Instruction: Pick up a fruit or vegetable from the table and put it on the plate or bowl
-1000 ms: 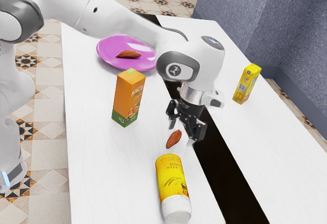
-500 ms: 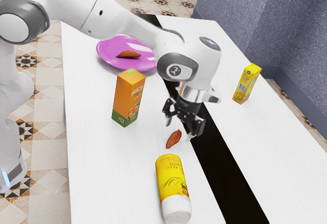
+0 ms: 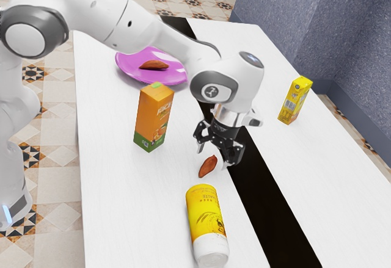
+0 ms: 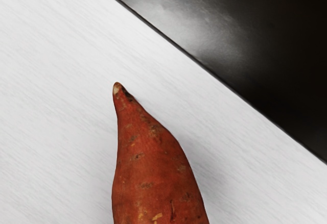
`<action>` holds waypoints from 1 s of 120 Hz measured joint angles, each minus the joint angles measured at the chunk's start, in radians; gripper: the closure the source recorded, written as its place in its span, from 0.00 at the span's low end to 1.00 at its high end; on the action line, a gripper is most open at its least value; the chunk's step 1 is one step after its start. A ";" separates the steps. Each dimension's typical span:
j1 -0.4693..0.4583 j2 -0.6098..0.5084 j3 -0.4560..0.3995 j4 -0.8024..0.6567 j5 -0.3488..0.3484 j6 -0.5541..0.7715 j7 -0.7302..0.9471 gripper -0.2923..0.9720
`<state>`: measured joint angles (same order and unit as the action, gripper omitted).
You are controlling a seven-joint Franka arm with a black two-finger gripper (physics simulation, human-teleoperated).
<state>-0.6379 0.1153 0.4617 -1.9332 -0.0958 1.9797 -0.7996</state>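
Note:
A reddish-brown sweet potato lies on the white table beside the dark gap. My black gripper hangs open just above its upper end, one finger on each side, neither touching it. In the wrist view the sweet potato lies right under my hand, its pointed tip toward the dark strip. A purple plate stands at the far end of the table with another sweet potato on it.
An orange juice carton stands upright between the plate and the gripper. A yellow bottle lies on its side just in front of the sweet potato. A yellow carton stands across the dark gap.
My gripper has stayed in almost the same spot. The arm's upper links have shifted only slightly. The sweet potato has not moved.

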 joint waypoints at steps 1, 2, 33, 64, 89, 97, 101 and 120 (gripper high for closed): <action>0.000 0.001 0.000 0.000 0.000 0.001 0.000 0.26; 0.001 0.001 0.000 0.000 0.000 0.001 -0.001 0.26; 0.007 0.022 0.003 -0.001 -0.005 0.009 -0.008 0.31; 0.007 0.038 0.003 -0.002 -0.017 0.013 -0.012 0.45; 0.007 0.040 0.002 -0.001 -0.018 0.014 -0.014 0.58; 0.007 0.040 0.002 -0.001 -0.018 0.016 -0.015 0.62; 0.007 0.040 0.002 -0.001 -0.018 0.016 -0.015 0.63; 0.008 0.034 0.006 -0.003 -0.018 0.009 -0.013 0.65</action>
<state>-0.6300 0.1493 0.4677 -1.9361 -0.1138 1.9887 -0.8131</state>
